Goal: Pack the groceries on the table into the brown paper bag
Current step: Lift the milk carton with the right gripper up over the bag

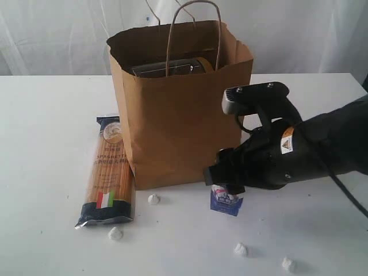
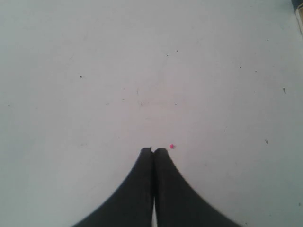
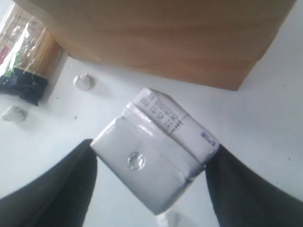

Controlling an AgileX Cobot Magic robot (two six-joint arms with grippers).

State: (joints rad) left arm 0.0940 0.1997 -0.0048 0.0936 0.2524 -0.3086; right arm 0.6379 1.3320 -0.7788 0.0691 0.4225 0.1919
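The small white-blue carton (image 1: 226, 202) (image 3: 154, 151) is held tilted above the table in front of the brown paper bag (image 1: 178, 115) (image 3: 161, 38). My right gripper (image 1: 225, 187) (image 3: 152, 149) is shut on it, one finger pressed against each end. The spaghetti packet (image 1: 108, 172) (image 3: 26, 52) lies flat on the table (image 1: 46, 144) left of the bag. Dark items (image 1: 172, 66) show inside the bag's open top. My left gripper (image 2: 153, 150) is shut on nothing above bare tabletop (image 2: 142, 71); the exterior view does not show it.
Small white lumps lie scattered on the table: one (image 1: 153, 199) by the bag's front corner, one (image 1: 115, 233) below the spaghetti, two (image 1: 240, 249) (image 1: 287, 264) at the front right. The bag's twisted handles (image 1: 192, 23) stand upright.
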